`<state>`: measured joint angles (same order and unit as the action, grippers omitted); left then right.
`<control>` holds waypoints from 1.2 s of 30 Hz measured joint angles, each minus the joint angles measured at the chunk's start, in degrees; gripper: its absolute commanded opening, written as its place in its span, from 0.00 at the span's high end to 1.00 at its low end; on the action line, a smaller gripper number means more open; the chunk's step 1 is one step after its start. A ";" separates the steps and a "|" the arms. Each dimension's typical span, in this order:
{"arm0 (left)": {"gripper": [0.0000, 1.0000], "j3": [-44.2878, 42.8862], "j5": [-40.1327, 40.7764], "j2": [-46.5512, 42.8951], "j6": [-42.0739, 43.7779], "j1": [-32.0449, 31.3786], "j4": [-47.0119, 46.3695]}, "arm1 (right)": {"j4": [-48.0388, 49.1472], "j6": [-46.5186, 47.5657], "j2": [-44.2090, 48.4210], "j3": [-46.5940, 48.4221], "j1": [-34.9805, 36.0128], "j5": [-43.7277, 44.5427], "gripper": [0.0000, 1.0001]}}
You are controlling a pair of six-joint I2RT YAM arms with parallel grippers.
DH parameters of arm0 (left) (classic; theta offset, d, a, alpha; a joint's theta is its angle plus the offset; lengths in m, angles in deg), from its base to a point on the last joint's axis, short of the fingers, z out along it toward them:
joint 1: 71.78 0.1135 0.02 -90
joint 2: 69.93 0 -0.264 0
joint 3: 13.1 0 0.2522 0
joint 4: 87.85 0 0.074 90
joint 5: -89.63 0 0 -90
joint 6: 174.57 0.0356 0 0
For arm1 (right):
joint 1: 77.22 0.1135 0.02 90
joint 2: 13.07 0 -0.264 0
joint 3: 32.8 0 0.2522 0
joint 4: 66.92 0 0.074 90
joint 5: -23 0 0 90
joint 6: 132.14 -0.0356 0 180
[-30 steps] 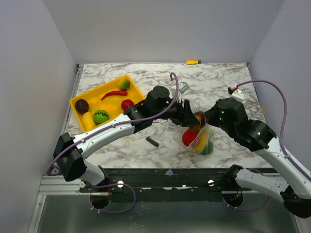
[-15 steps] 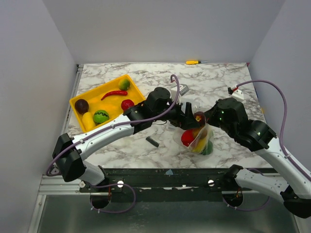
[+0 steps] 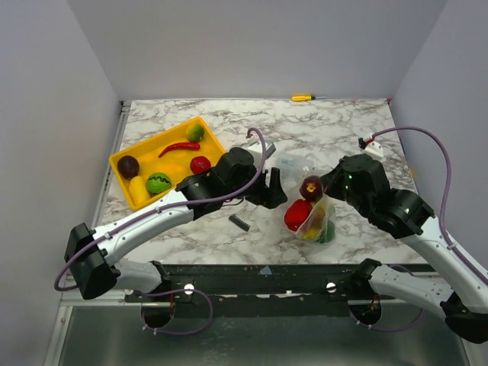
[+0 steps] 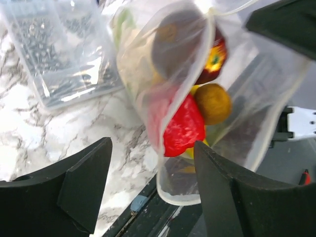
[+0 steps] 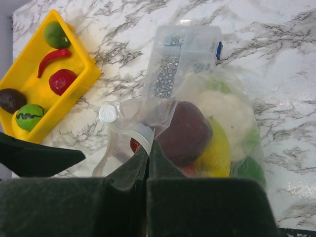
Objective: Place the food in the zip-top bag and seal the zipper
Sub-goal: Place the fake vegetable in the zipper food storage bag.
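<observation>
The zip-top bag (image 3: 311,216) hangs upright near the table's front edge. My right gripper (image 5: 149,145) is shut on its zipper (image 5: 139,132) at the rim. Through the clear plastic I see food: a dark purple piece (image 5: 186,132) on top, a white cauliflower (image 5: 228,112), and yellow, red and green pieces. My left gripper (image 4: 152,148) stands open and empty just left of the bag (image 4: 182,74), apart from it. More food lies in the yellow tray (image 3: 116,161): a red chili (image 3: 179,146), a green piece (image 3: 195,132) and a dark purple piece (image 3: 128,165).
A clear box of screws (image 5: 180,54) lies on the marble just behind the bag. A small black spring (image 3: 239,222) lies in front of the left arm. A yellow-handled screwdriver (image 3: 302,97) rests at the back edge, and a white connector (image 3: 371,142) sits at the right.
My left gripper let go of the round orange-brown piece at the bag's mouth and drew back to the left, jaws open. The right gripper kept its hold on the rim.
</observation>
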<state>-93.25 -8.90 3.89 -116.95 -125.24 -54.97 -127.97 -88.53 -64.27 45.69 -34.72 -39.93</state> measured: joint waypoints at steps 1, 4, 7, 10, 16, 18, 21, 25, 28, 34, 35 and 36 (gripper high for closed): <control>0.42 0.70 -0.02 0.59 -0.07 0.09 0.26 | 0.00 -0.07 0.00 0.00 0.00 -0.13 1.00; 0.72 1.66 -1.55 3.45 -1.11 0.20 0.24 | 0.00 -0.13 0.00 -0.04 0.00 -0.39 1.00; 1.00 1.68 -4.31 6.49 -1.68 0.20 -0.57 | -0.02 -0.17 0.20 -0.31 0.00 -0.59 1.00; 1.00 1.53 -6.67 7.85 -2.27 0.20 -0.92 | -0.37 -0.11 0.37 -0.37 0.00 -1.03 1.00; 1.00 -1.64 -10.82 7.43 -3.02 0.20 -1.14 | 0.57 3.82 1.05 -0.79 -0.02 -5.20 1.00; 1.00 -2.71 -12.83 6.67 -4.09 0.20 -1.95 | 1.90 5.88 1.27 -0.83 -0.02 -8.66 1.00; 1.00 -3.39 -16.33 5.03 -6.62 0.20 -4.52 | 4.48 7.08 1.31 -0.87 -0.02 -14.32 1.00; 1.00 -3.39 -18.95 4.50 -9.29 0.20 -6.88 | 8.24 5.01 0.85 -2.45 -0.07 -19.02 1.00; 1.00 -3.39 -18.99 5.09 -10.19 0.26 -6.23 | 9.05 2.36 -0.35 -4.85 -0.07 -19.28 1.00; 1.00 -3.21 -19.15 5.57 -10.80 0.48 -4.55 | 7.30 0.90 -1.11 -5.35 -0.07 -18.99 1.00; 1.00 -3.21 -19.15 5.22 -10.80 0.46 -4.33 | 6.99 0.87 -0.98 -4.74 -0.09 -18.97 1.00; 1.00 -3.21 -19.12 4.70 -10.78 0.46 -4.15 | 6.88 0.76 -0.81 -4.00 -0.07 -18.97 1.00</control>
<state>-96.46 -28.03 8.59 -127.72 -124.78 -59.12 -121.09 -87.77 -65.08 41.69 -34.78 -58.90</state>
